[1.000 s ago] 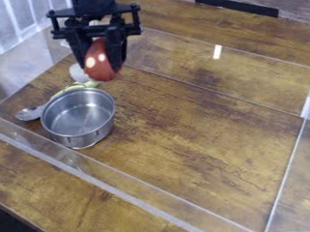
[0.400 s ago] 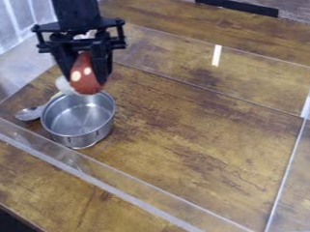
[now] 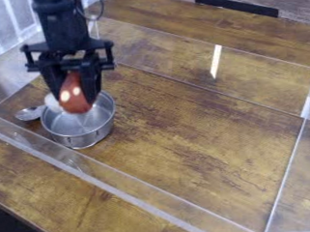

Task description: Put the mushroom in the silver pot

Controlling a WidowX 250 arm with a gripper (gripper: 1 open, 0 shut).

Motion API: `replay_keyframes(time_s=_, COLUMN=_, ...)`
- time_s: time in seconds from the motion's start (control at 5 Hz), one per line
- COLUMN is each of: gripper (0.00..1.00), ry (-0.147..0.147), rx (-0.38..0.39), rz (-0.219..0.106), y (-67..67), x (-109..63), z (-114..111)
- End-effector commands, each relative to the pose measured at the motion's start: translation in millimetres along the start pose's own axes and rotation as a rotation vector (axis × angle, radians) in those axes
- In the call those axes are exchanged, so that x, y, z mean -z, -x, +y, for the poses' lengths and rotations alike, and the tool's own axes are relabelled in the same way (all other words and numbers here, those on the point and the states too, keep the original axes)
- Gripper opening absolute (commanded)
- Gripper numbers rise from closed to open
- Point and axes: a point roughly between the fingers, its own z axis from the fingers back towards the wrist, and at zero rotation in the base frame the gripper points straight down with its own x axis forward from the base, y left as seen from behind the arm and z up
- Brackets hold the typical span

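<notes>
- The pincer [image 3: 73,92], black and pointing straight down at the far left of the scene, was clenched on the mushroom [image 3: 74,93], whose dark red cap showed between the two fingers.
- Compared with a second earlier, the pincer had travelled left and toward the near side, and had dropped lower; it had been beyond the pot, only slightly right of its centre, and higher up.
- It now hung directly over the silver pot [image 3: 81,131], with the mushroom held just above the opening and close to the level of the rim. Whether the mushroom was touching the inside of the pot could not be told.
- The silver pot had not shifted; it sat in the same spot on the wooden bench [image 3: 197,135], inside the clear-walled tray [image 3: 175,209].
- A grey spoon-like piece [image 3: 28,113] lay just left of the pot, unchanged. The pincer hid the yellow-green object seen earlier beyond the pot.
- Judged from this, the carry was nearly over: the mushroom was lined up with the pot, and what remained was a short lowering and a release so it dropped inside.
</notes>
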Motion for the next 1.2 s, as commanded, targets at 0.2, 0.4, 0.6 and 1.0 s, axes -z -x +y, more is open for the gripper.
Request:
replay_keyframes(time_s=0.2, gripper=0.0, ry=0.002, rx=-0.029, rz=-0.056, y=-7.8, x=6.3, z=13.2)
replay_keyframes(time_s=0.4, gripper=0.0, ry=0.001, rx=-0.034, rz=-0.055, y=-11.9, x=15.3, z=16.1)
replay_keyframes(time_s=0.6, gripper=1.0, ry=-0.001, rx=-0.043, rz=-0.052, y=-15.6, x=23.7, z=19.8)
replay_keyframes(time_s=1.0, gripper=1.0, ry=-0.001, rx=-0.067, rz=-0.057, y=-23.0, x=27.2, z=29.2)
